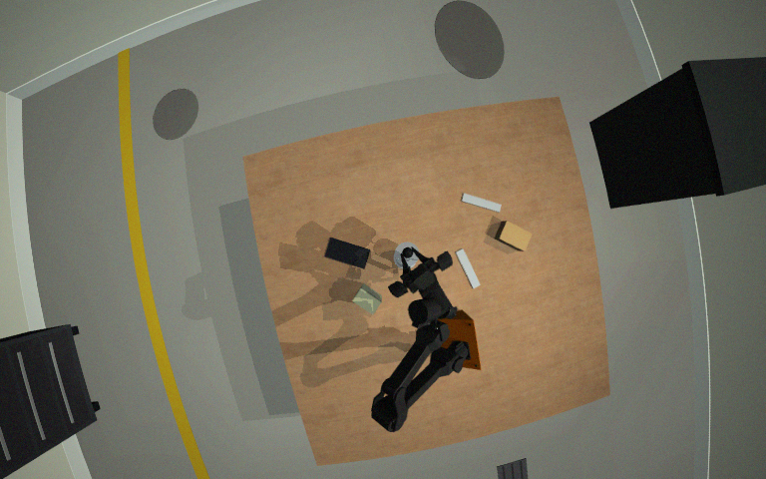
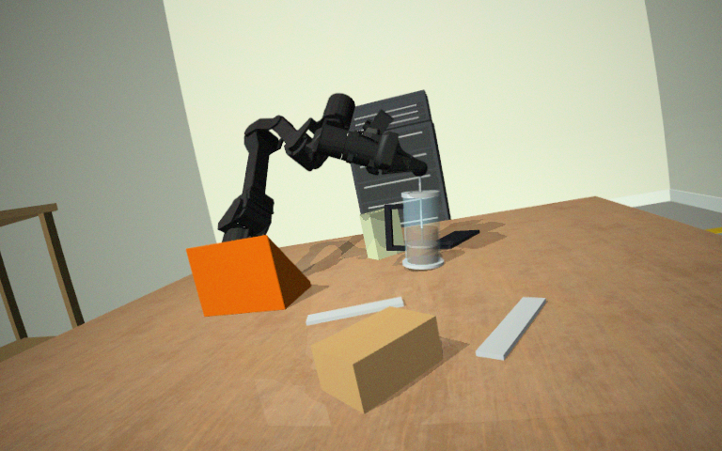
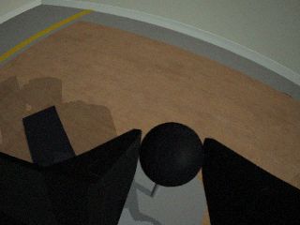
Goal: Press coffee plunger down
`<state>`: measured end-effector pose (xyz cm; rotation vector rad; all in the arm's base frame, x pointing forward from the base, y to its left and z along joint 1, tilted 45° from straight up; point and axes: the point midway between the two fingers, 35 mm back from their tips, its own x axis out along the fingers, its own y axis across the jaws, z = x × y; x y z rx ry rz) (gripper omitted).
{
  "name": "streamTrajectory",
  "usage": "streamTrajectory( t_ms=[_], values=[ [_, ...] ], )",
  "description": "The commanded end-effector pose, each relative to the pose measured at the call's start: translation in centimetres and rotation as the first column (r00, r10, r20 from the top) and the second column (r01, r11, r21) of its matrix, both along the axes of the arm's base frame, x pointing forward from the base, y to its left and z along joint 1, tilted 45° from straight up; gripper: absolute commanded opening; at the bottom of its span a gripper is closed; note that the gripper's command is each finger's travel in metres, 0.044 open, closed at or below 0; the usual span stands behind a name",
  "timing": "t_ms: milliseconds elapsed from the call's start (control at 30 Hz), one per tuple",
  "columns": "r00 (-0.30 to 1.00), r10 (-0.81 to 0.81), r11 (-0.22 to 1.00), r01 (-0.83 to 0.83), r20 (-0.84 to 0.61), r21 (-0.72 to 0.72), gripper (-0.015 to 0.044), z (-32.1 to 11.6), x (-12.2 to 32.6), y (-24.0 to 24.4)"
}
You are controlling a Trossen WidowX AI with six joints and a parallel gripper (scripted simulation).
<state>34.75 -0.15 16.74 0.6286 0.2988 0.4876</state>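
The jaws stood part-way closed on the black plunger knob [image 3: 172, 153], one finger either side, so the push would run straight down the thin rod [image 2: 419, 184] and not shove sideways. A short length of rod showed above the lid, so the stroke looked unfinished. The coffee press [image 2: 421, 229] stood upright near the middle of the tabletop [image 2: 586, 297], handle toward the arm. A pale green block [image 2: 376, 235] sat just beside it, and the dark flat slab [image 1: 347, 252] lay toward the left edge.

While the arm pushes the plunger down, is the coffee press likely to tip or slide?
The coffee press is tall on a narrow base, so an off-centre push might tip it. The end effector grips the round knob over the lid, so force probably runs straight down. Sliding seems less likely.
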Motion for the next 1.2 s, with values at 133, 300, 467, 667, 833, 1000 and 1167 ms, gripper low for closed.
streamTrajectory(
  t_ms=[133, 300, 467, 667, 833, 1000, 1167],
  values=[
    [0.998, 0.042, 0.999, -0.041, -0.044, 0.024, 0.0124, -1.28, -0.04, 1.10],
    [0.998, 0.042, 0.999, -0.041, -0.044, 0.024, 0.0124, -1.28, 0.09, 1.03],
    [0.998, 0.042, 0.999, -0.041, -0.044, 0.024, 0.0124, -1.31, 0.16, 0.97],
    [0.998, 0.042, 0.999, -0.041, -0.044, 0.024, 0.0124, -1.34, 0.25, 0.91],
    [0.998, 0.042, 0.999, -0.041, -0.044, 0.024, 0.0124, -1.37, 0.31, 0.86],
    [0.998, 0.042, 0.999, -0.041, -0.044, 0.024, 0.0124, -1.38, 0.36, 0.82],
    [0.998, 0.042, 0.999, -0.041, -0.044, 0.024, 0.0124, -1.37, 0.41, 0.78]
  ],
)
